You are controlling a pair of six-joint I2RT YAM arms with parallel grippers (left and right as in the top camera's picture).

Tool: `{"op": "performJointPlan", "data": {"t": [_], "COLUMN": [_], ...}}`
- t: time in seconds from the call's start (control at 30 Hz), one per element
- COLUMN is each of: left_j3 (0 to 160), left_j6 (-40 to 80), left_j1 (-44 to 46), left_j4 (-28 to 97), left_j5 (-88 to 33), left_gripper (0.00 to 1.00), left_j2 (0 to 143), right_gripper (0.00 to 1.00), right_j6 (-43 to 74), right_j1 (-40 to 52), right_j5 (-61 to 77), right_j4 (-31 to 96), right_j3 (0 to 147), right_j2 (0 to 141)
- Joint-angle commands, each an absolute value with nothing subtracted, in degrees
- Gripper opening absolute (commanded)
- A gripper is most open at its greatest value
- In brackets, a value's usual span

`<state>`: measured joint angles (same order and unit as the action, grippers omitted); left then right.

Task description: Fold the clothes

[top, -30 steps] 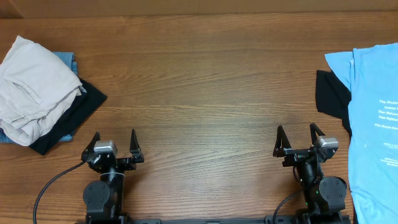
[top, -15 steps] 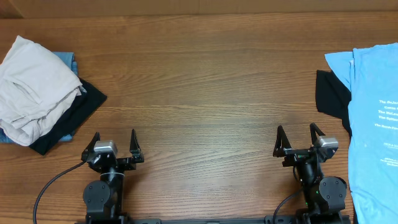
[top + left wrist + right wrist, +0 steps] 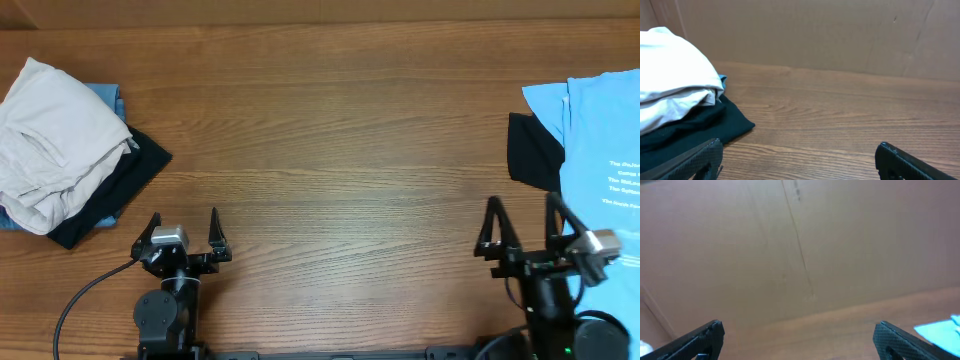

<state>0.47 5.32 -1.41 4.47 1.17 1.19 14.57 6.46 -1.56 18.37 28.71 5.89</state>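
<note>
Brown wooden table (image 3: 330, 130) from overhead: an off-white, black and blue clothes pile (image 3: 60, 150) lies far left, the sky-blue T-shirt (image 3: 600, 170) runs off the right edge over a black garment (image 3: 530, 150), and the left gripper (image 3: 183, 220) and right gripper (image 3: 522, 210) stand spread wide, holding nothing. The left wrist view shows the pile before a cardboard wall (image 3: 840, 35). The blurred right wrist view catches only a sliver of the T-shirt.

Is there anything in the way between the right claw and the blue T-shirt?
Nothing visible blocks it. The open right gripper sits right next to the blue T-shirt, raised in the air. A black garment peeks out at the shirt's left edge, just ahead of the gripper.
</note>
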Motion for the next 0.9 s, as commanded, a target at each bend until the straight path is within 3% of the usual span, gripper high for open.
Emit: {"op": "performJointPlan", "data": {"t": [0.0, 0.23, 0.5, 0.67, 0.73, 0.87], "left_j3": [0.3, 0.3, 0.3, 0.3, 0.3, 0.3], "left_j6": [3.8, 3.8, 3.8, 3.8, 3.8, 3.8], "left_j1": [-1.1, -1.1, -1.1, -1.1, -1.1, -1.1], "left_j4": [4.3, 4.3, 4.3, 4.3, 4.3, 4.3], "left_j5": [1.9, 1.9, 1.9, 1.9, 1.9, 1.9], "left_gripper": [1.0, 1.0, 1.0, 1.0, 1.0, 1.0], "left_j2": [1.3, 1.3, 1.3, 1.3, 1.3, 1.3], "right_gripper": [1.0, 1.0, 1.0, 1.0, 1.0, 1.0], "right_j6": [14.9, 10.0, 8.5, 4.1, -2.1, -1.5], "right_j1": [6.3, 6.3, 0.1, -12.1, -14.8, -17.0], "right_j5": [-2.5, -2.6, -4.4, -4.3, -5.0, -4.9], "right_j4": [19.8, 30.6, 54.7, 53.3, 50.7, 45.8], "right_j3": [37.5, 62.3, 99.5, 104.0, 104.0, 103.8], "right_j2": [13.5, 41.3, 72.9, 89.4, 96.9, 104.7]}}
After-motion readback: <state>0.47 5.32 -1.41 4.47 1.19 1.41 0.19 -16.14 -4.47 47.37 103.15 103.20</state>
